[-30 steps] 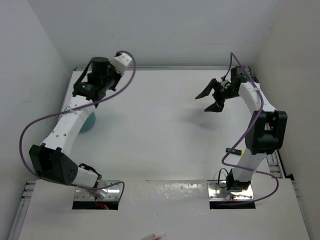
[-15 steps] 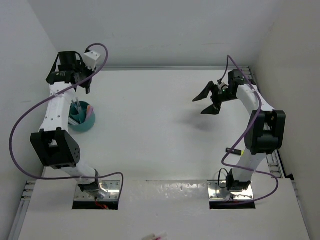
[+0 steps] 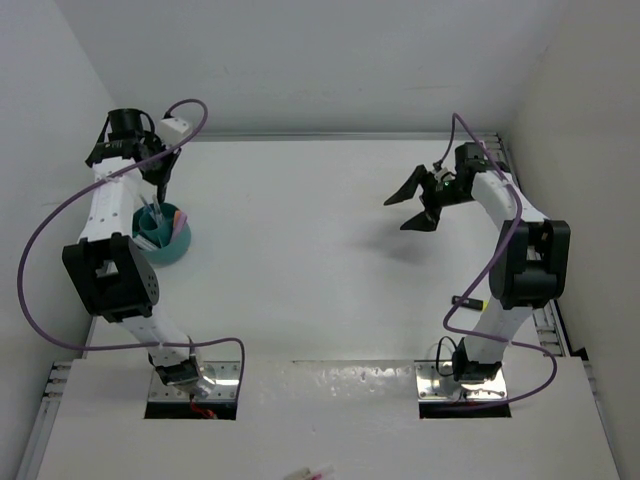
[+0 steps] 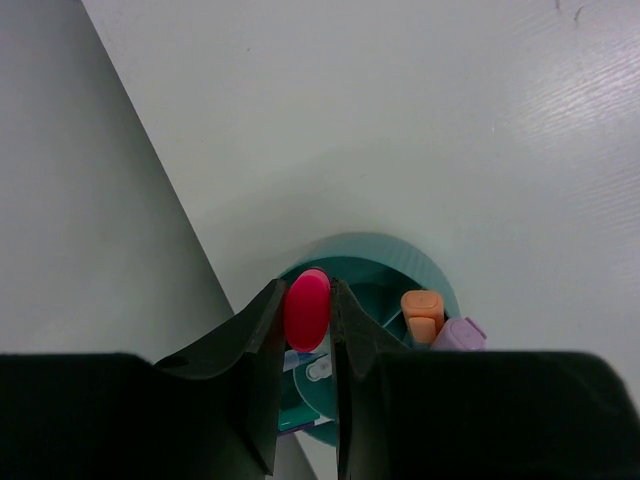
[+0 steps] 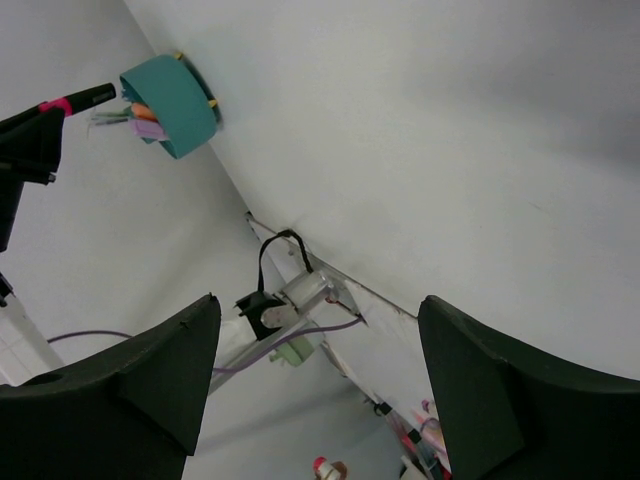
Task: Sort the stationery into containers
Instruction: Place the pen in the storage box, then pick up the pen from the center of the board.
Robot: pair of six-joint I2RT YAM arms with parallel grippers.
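The teal-green cup (image 3: 165,240) stands at the table's far left near the wall and holds several pens. In the left wrist view the cup's rim (image 4: 400,252) shows below the jaws, with a peach highlighter (image 4: 423,310) and a lilac highlighter (image 4: 458,333) standing inside. My left gripper (image 3: 160,188) hangs just above the cup, shut on a black marker whose pink end (image 4: 307,308) sits between the jaws. The right wrist view shows the cup (image 5: 170,100) and that marker (image 5: 75,100) from the side. My right gripper (image 3: 412,205) is open and empty, held above the table's right side.
White walls close in the table on the left, back and right. The cup stands close to the left wall. A few pink and white pens (image 3: 310,472) lie at the near edge, below the arm bases. Purple cables loop off both arms.
My left arm has swung left from over the cup's right side. Its gripper now points down above the cup with the marker in it. The right gripper has barely shifted.
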